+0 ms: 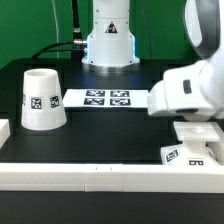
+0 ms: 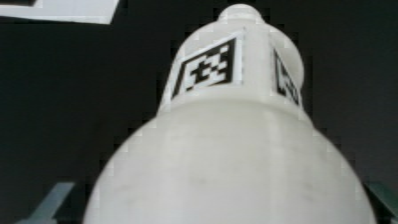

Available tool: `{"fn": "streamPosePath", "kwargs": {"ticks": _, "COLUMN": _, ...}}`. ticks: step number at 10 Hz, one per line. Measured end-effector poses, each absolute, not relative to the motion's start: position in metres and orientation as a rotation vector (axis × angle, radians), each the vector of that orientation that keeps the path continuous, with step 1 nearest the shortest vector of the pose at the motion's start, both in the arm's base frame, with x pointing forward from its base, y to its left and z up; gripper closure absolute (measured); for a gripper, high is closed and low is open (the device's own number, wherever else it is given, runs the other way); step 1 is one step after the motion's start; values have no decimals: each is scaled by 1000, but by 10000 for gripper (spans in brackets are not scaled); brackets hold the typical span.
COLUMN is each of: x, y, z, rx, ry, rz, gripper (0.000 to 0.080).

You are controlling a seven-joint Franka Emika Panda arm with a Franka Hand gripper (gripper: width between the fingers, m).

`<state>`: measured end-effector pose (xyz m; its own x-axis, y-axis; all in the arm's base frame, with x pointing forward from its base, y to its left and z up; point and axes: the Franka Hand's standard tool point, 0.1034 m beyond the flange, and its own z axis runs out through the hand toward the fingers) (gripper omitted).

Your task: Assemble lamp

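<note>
We saw the bulb [image 2: 214, 130] between the jaws but could not tell whether they clamped it; the base [image 1: 192, 148] sat close below them, the shade [image 1: 44, 98] well apart.

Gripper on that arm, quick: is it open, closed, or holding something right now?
The gripper is closed, holding the white bulb between its fingers, as the wrist view shows.
</note>
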<state>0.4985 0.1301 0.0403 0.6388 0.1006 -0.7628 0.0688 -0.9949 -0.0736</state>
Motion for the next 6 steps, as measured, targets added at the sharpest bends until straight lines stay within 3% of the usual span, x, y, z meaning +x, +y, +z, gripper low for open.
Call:
{"fn": "streamPosePath", "kwargs": {"ticks": 2, "x": 522, "y": 121, "z": 76, "rx": -2813, "ry": -209, "rz": 1225, "gripper": 223}}
{"fn": "streamPosePath", "kwargs": {"ticks": 6, "x": 532, "y": 121, "z": 76, "rx": -2845, "ry": -219, "rz": 1135, "gripper": 223}}
